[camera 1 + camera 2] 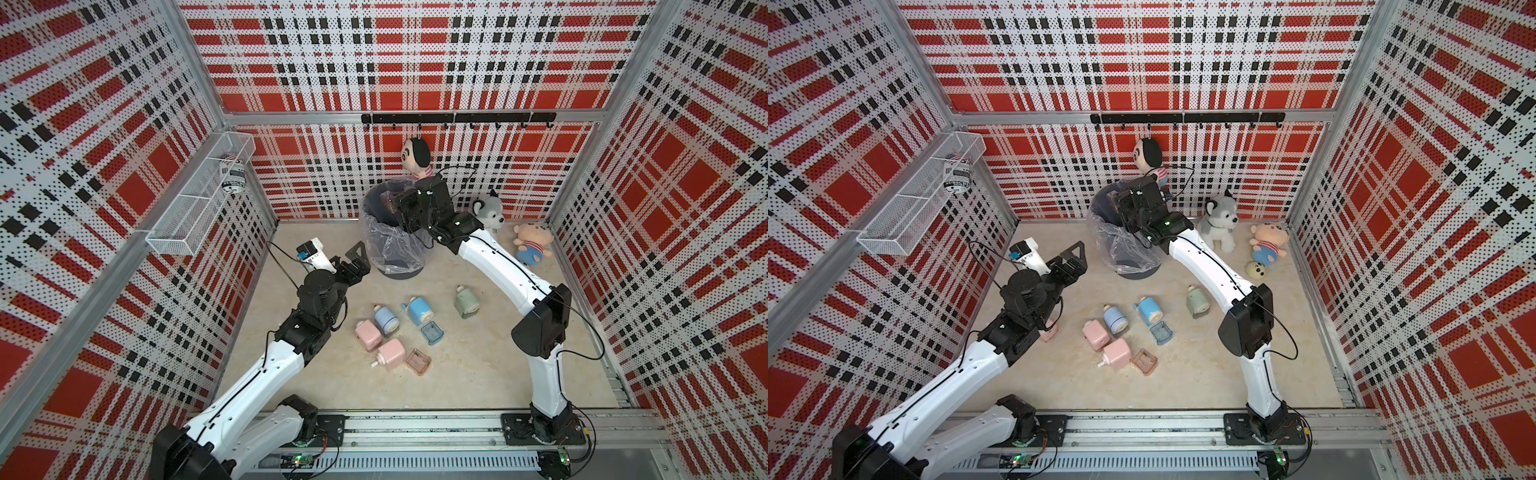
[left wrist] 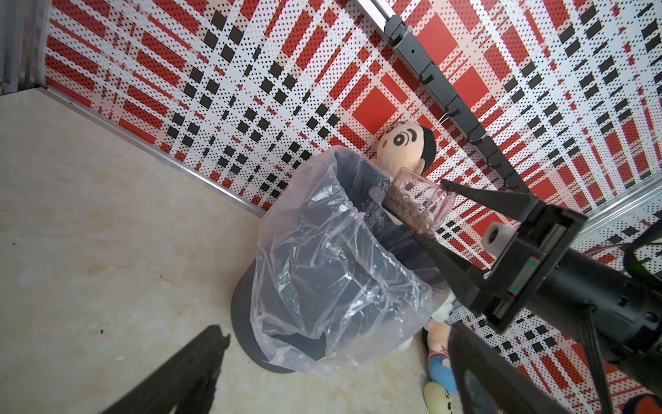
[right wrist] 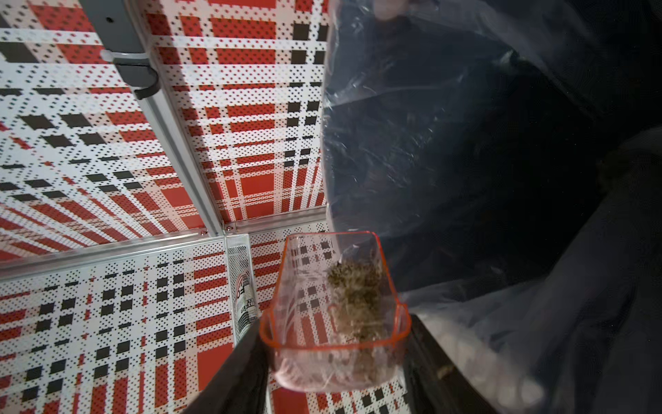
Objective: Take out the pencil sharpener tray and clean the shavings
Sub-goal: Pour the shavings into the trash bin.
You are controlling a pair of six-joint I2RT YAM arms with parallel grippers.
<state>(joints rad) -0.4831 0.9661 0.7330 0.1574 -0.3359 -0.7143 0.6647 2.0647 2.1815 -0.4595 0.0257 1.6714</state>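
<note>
My right gripper (image 3: 335,344) is shut on a clear pink tray (image 3: 304,286), held tilted above the rim of the dark bin (image 1: 390,249) with its clear liner. Brown shavings (image 3: 354,297) lie inside the tray against one wall. The left wrist view shows the same tray (image 2: 417,202) over the bin's mouth. My left gripper (image 1: 359,259) hangs open and empty to the left of the bin. Several pencil sharpeners lie mid-table: two pink ones (image 1: 368,336), a lavender one (image 1: 385,320), a blue one (image 1: 419,309), a green one (image 1: 466,302).
A blue tray (image 1: 431,333) and a pink tray (image 1: 418,361) lie loose beside the sharpeners. A plush husky (image 1: 489,212) and a doll (image 1: 532,243) sit at the back right. Another doll (image 1: 417,156) hangs from the hook rail (image 1: 457,118). A wire basket (image 1: 199,199) is on the left wall.
</note>
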